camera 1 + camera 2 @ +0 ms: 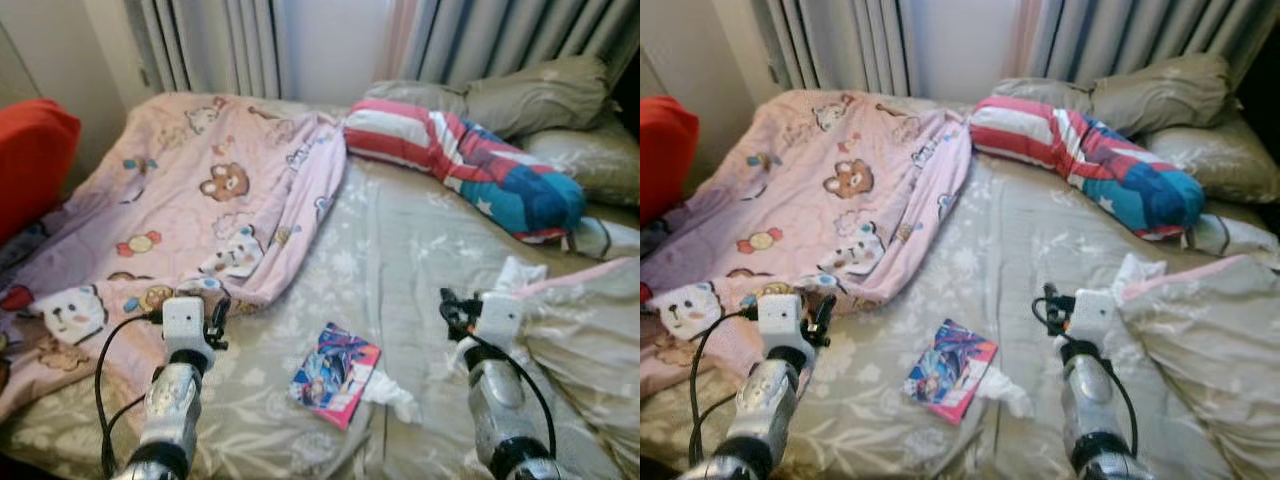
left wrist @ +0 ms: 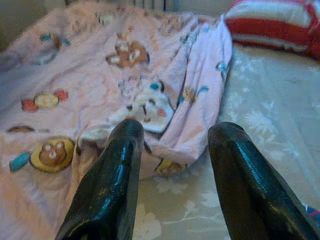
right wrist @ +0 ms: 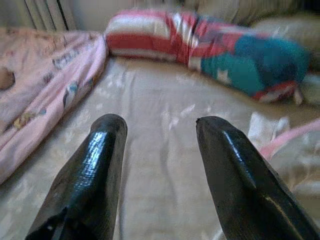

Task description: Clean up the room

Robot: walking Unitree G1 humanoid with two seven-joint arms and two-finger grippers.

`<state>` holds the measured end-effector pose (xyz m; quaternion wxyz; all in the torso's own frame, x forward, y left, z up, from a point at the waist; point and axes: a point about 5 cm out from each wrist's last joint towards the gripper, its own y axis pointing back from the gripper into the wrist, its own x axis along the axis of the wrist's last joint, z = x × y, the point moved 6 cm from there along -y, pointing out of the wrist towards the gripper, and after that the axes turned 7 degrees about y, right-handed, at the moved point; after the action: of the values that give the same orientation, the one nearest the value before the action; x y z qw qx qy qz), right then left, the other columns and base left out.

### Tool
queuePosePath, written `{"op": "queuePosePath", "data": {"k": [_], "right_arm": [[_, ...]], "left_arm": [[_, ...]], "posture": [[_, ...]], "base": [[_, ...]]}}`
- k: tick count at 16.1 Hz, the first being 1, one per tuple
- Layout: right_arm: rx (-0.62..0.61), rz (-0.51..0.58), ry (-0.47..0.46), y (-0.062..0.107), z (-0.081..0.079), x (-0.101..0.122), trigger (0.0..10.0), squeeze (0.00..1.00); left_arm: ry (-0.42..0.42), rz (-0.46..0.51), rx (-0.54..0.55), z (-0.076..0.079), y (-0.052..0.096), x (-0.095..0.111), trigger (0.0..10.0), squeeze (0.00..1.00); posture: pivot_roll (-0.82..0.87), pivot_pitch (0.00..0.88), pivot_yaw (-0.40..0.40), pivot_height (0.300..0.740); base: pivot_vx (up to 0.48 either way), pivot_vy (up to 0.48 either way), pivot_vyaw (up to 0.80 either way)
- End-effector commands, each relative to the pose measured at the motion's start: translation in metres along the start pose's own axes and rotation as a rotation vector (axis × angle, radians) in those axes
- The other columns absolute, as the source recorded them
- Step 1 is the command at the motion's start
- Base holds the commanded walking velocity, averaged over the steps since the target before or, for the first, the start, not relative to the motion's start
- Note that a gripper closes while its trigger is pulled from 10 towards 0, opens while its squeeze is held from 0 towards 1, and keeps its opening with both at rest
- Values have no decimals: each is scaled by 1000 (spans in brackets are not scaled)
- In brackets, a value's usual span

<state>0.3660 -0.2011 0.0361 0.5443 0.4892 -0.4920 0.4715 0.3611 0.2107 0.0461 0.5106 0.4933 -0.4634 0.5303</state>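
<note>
Nothing tidied yet: pink bear blanket (image 1: pixel 200 200) lay rumpled, booklet (image 1: pixel 335 373) and tissue (image 1: pixel 392 392) loose on bed (image 1: pixel 400 260); left claw (image 2: pixel 172 165) and right claw (image 3: pixel 160 165) hovered spread, empty.

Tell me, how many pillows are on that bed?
4 at the head of the bed: a striped red, white and blue pillow, two grey-green pillows behind it, another at the far right. More may be hidden.
</note>
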Motion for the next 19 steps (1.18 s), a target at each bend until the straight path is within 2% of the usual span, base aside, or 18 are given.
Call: {"op": "queuePosePath", "data": {"k": [1, 4, 8, 10, 14, 18, 19], "right_arm": [[-6, 12, 17, 6, 7, -3, 10000, 0], [-2, 28, 39, 18, 11, -10, 10000, 0], [-37, 25, 57, 42, 22, -24, 10000, 0], [-17, 30, 71, 50, 20, -27, 10000, 0], [-12, 18, 82, 55, 19, -31, 10000, 0], [0, -55, 92, 56, 16, -42, 10000, 0], [11, -69, 107, 54, 15, -43, 10000, 0]], "left_arm": [[-23, 25, -18, 2, 5, 1, 10000, 0], [-52, 37, -42, 4, 15, -3, 10000, 0], [-70, 13, -20, -12, 43, -17, 10000, 0], [-71, 18, -31, -11, 49, -16, 10000, 0], [-73, 9, -37, -10, 46, -14, 10000, 0], [-66, 17, -22, -11, 43, -9, 10000, 0], [-70, 14, -31, -10, 43, -8, 10000, 0]], "posture": [[126, 77, -73, 740], [116, 63, -84, 740], [110, 72, -86, 740], [100, 89, -89, 740], [90, 109, -99, 740], [93, 118, -92, 740], [91, 121, -88, 727]], "base": [[0, 0, 0], [0, 0, 0], [0, 0, 0], [0, 0, 0], [0, 0, 0], [0, 0, 0], [0, 0, 0]]}}
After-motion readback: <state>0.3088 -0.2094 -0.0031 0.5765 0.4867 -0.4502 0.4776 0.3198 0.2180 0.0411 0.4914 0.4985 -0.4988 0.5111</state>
